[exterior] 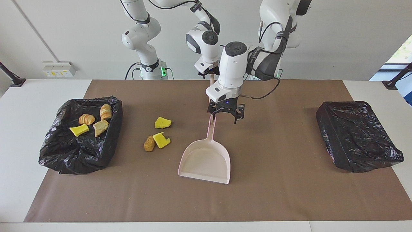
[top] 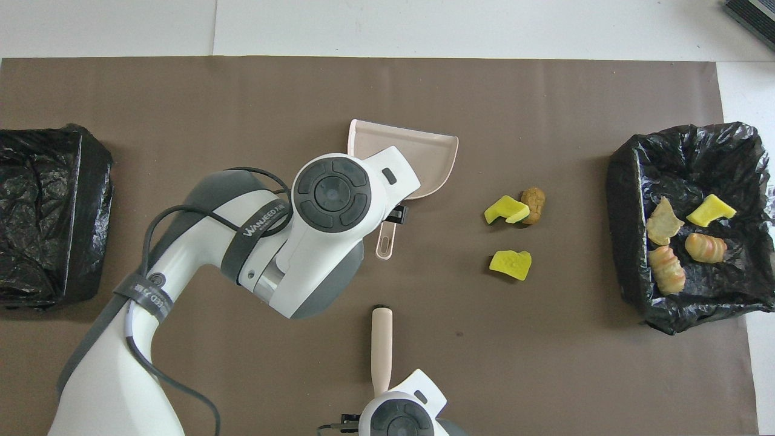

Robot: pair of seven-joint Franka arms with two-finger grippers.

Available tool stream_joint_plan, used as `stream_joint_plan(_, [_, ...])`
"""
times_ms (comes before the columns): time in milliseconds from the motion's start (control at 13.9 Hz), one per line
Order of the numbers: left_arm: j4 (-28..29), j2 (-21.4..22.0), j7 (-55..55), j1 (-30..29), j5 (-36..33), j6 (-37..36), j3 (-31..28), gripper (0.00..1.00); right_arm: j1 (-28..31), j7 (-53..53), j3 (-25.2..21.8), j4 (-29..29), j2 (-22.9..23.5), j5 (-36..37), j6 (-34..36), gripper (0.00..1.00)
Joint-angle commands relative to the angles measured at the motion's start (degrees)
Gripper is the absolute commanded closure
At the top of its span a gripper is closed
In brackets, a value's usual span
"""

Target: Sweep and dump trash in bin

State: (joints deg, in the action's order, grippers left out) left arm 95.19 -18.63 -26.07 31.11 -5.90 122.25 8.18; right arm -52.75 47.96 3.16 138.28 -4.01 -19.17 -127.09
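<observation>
Only txt I can read: "WANEED FR" on the black strap (top: 257,225) round my left forearm, seen from overhead. A 2nd strap lower on that arm has lettering too, illegible.

Two robot arms (exterior: 231,69) reach in from the top of the facing view. Two black-lined bins: one (exterior: 111,129) at the left edge of that view, one (exterior: 357,135) at the right. Seven pieces of trash: four in the left bin, namely two croissants (exterior: 86,119), one tan bread lump (exterior: 100,127) and one yellow sponge chunk (exterior: 79,130); three on the mat at centre left, namely two yellow chunks (exterior: 162,122) and one brown lump (exterior: 149,143). One pink dustpan (exterior: 206,159) at centre. One brush (top: 381,345) at bottom centre of the overhead view.
</observation>
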Motion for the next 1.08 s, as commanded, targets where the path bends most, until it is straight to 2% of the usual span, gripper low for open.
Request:
stream_joint_plan(0, [-0.7, -3.06, -3.71, 1.67, -1.39, 3.51, -0.88, 0.0, -0.33, 0.29, -0.26, 0.15, 0.14, -0.34, -1.41, 0.62])
stream_joint_plan(144, [-0.53, -7.1, -7.05, 3.95, -2.35, 5.97, -0.97, 0.0, -0.33, 0.38, -0.26, -0.37, 0.67, -0.16, -1.58, 1.0])
stream_joint_plan(504, [0.18, -6.94, -7.94, 4.84, -2.45, 5.02, -0.88, 0.0, 0.28, 0.91, -0.52, -0.9, 0.93, 1.77, -1.15, 1.0])
stream_joint_plan(576, [0.18, -6.94, -7.94, 4.84, -2.45, 5.02, -0.97, 0.05, 0.46, 0.91, -0.87, -1.08, 0.41, 2.21, -0.53, 1.0])
stream_joint_plan(720, [0.96, -6.86, -7.94, 4.75, -2.45, 4.84, -0.88, 0.55, 2.73, 0.38, -0.87, -1.08, -1.43, 4.13, 1.74, 1.0])
stream_joint_plan(792, [1.23, -6.77, -7.94, 4.75, -2.45, 4.84, -0.88, 0.69, 3.79, 0.21, -0.87, -1.08, -2.31, 5.8, 3.41, 1.0])
stream_joint_plan(936, [0.97, -6.68, -7.85, 4.67, -2.45, 4.49, -0.97, 0.85, 5.98, -0.76, -0.79, -1.08, -4.07, 8.18, 6.66, 1.0])
stream_joint_plan(1008, [0.71, -6.59, -7.42, 4.06, -2.45, 4.93, -0.89, 1.0, 7.47, -1.98, -0.79, -1.08, -5.12, 8.71, 8.16, 1.0])
